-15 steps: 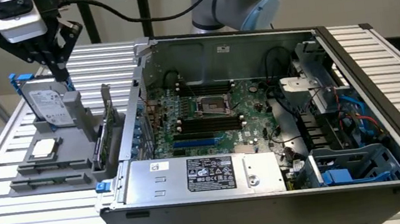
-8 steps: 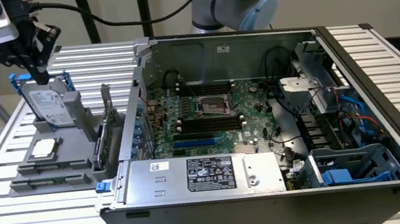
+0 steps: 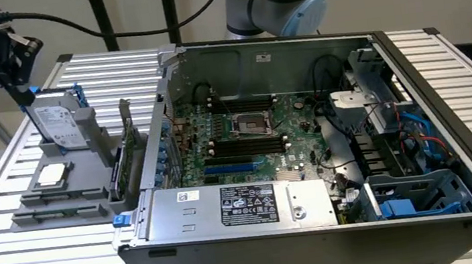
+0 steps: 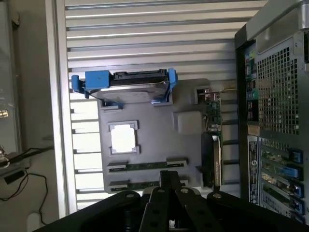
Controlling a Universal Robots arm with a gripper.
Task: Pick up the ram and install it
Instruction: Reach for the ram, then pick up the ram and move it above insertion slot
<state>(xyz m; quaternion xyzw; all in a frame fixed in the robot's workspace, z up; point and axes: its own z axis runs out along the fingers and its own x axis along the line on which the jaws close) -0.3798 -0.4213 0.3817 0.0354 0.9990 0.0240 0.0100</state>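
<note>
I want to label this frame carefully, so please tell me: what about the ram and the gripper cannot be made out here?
- Wrist view: the gripper covers one end of the nearer ram.
- Exterior view: the ram's chips in the gray holder are too small to count.
- Exterior view: whether the black motherboard slots are empty cannot be told.

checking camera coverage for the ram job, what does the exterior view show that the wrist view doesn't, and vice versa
Exterior view adds: the motherboard, its black memory slots and the power supply inside the open case. Wrist view adds: the case's rear grille and blue-tabbed card slots. Both: the grey tray holding the hard drive, silver processor and ram.
</note>
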